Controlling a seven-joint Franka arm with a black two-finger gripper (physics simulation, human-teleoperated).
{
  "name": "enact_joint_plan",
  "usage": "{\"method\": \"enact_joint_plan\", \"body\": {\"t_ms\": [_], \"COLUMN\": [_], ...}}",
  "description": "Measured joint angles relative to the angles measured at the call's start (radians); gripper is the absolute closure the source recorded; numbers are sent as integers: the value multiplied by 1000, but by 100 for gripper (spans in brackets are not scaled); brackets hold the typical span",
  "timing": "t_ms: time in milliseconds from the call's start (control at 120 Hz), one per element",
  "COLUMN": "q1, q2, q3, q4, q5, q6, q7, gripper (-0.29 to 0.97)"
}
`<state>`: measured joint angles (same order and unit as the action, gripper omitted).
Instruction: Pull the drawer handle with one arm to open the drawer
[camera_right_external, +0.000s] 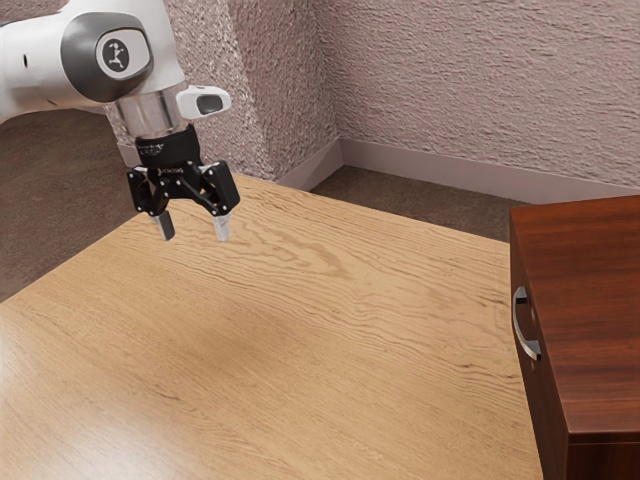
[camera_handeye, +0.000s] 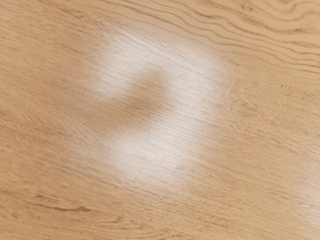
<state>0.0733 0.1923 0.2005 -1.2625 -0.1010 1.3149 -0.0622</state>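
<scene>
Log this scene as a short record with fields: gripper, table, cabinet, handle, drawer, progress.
gripper: open, fingers pointing down, holding nothing, above the table
table: light wood grain
cabinet: dark red-brown wood, at the exterior view's right
drawer handle: silver bar, upright, on the face toward the arm
drawer front: looks flush with the cabinet, so shut
progress: gripper well apart from the handle; pull not yet begun

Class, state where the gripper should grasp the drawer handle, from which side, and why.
Grip the handle at its middle, coming from the exterior view's left: the upright bar bows away from the drawer front, leaving finger room for the open gripper.
</scene>
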Motion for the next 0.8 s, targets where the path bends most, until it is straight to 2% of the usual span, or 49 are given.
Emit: {"method": "enact_joint_plan", "body": {"t_ms": [208, 408, 542, 608, 675, 733, 800], "q1": [1, 0, -2, 48, 111, 158, 153], "q2": [1, 5, -119, -165, -173, -176, -170], "q3": [0, 0, -13, -99, -215, -321, -391], "q4": [0, 1, 73, 77, 69, 44, -1], "q5": [0, -8, -38, -81, -91, -57, -30], "q6": [2, 38, 41, 43, 51, 71, 101], "q7": [4, 94, 126, 102, 69, 33, -25], "gripper": [0, 0, 0, 0, 0, 0, 0]}}
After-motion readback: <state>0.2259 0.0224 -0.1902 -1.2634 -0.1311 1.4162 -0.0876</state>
